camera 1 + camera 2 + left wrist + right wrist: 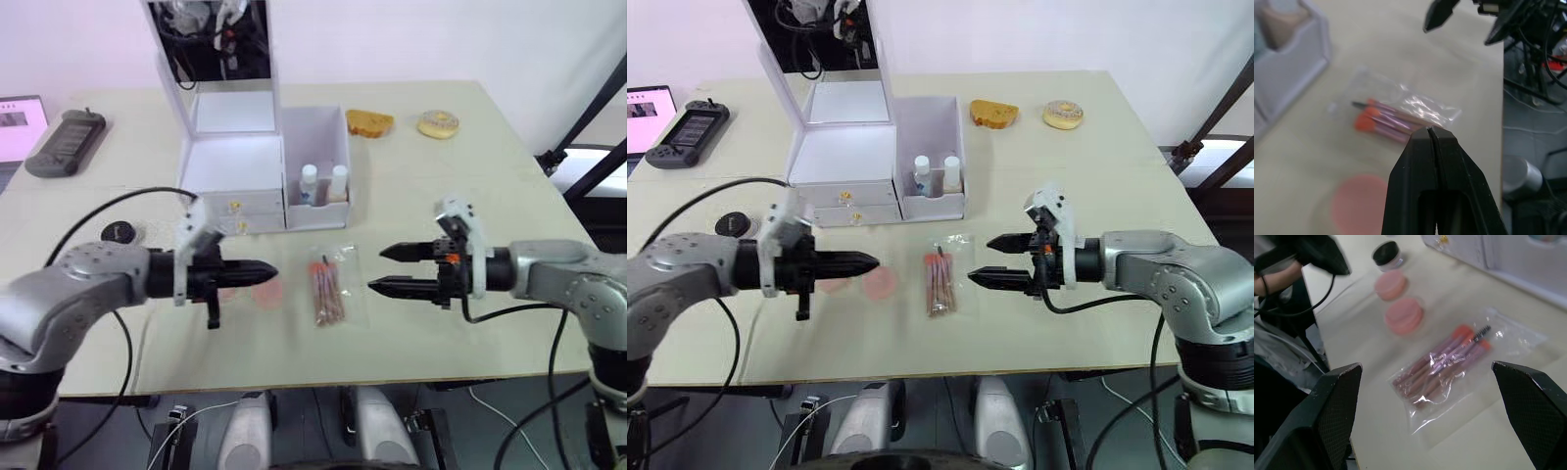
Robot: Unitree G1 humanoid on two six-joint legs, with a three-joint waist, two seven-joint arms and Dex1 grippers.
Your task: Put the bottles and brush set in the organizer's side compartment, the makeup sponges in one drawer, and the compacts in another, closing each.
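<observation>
Right end effector (982,259), fingers spread wide, faces the brush set (940,279) lying flat on the counter (1097,323) between both arms; its light, slippery, crinkly bag likely grips best across the bundled handles.

Your two head cameras look forward and down over the beige tabletop (441,196) from above, sharing nearly the same scene. Each wrist camera sits close, looking along its end effector, and both show the clear plastic bag of pink brushes (1449,367).
</observation>
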